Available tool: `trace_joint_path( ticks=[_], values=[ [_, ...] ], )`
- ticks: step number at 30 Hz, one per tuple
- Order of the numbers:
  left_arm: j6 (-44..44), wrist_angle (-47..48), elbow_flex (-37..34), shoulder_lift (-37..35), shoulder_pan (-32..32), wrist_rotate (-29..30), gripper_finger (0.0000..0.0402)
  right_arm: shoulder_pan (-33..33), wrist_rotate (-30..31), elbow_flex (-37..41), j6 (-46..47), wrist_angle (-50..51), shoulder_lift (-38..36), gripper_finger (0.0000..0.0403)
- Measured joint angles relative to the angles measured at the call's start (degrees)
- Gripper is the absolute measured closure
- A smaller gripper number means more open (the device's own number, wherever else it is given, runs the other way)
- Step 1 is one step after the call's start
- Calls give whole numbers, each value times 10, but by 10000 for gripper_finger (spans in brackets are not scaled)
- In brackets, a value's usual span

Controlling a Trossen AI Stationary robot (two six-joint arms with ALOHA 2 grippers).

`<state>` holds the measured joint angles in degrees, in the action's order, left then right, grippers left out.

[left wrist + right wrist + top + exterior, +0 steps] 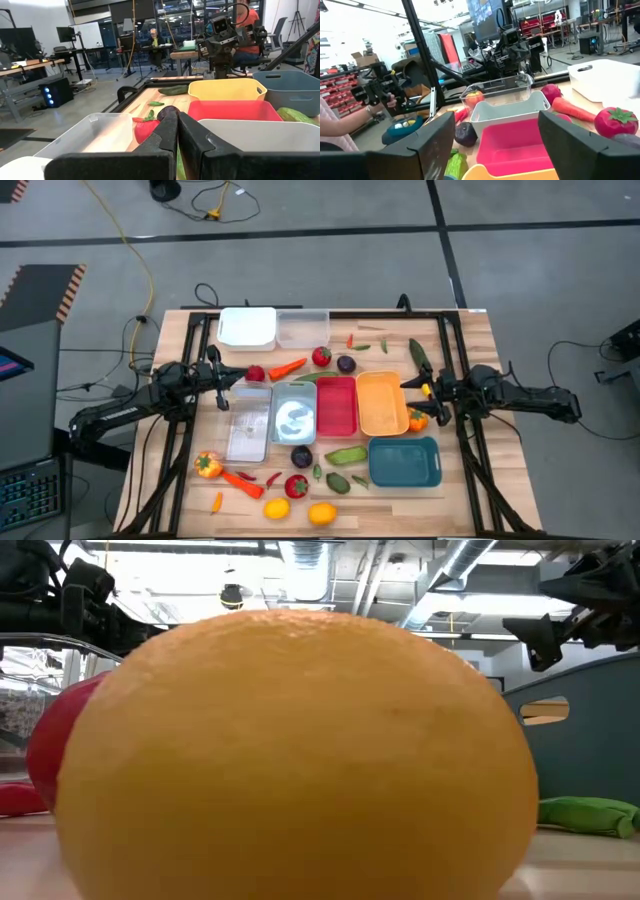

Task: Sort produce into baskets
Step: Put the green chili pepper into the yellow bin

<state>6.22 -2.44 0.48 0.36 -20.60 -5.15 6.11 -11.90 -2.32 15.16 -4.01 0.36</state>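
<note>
small plastic toy fruits and vegetables [297,486] lie scattered around a cluster of rectangular plastic bins [338,404] mid-table. the right gripper [424,402] hovers at the yellow-orange bin's [381,402] right edge, fingers spread wide and empty, beside an orange pepper [417,420]. the left gripper [226,387], pinched shut and empty, hangs left of the clear bin [248,421].

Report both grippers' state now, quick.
Left gripper: jaws shut, holding nothing, by the clear bin.
Right gripper: jaws open, empty, at the yellow-orange bin.
</note>
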Motion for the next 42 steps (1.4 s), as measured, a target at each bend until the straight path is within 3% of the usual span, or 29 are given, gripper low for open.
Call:
trace_joint_path(
  ticks=[8,14,18,27,36,42],
  values=[
    [0,0,0,0,0,0,401,0,60,-99,-2,114,0,88],
    [0,0,0,0,0,0,401,0,250,-189,-1,244,17,88],
    [0,0,0,0,0,0,401,0,346,-237,-1,293,58,88],
    [0,0,0,0,0,0,401,23,423,-326,29,349,220,88],
    [0,0,0,0,0,0,401,147,430,-436,111,471,389,88],
    [0,0,0,0,0,0,401,245,344,-464,123,500,488,88]
  ],
)
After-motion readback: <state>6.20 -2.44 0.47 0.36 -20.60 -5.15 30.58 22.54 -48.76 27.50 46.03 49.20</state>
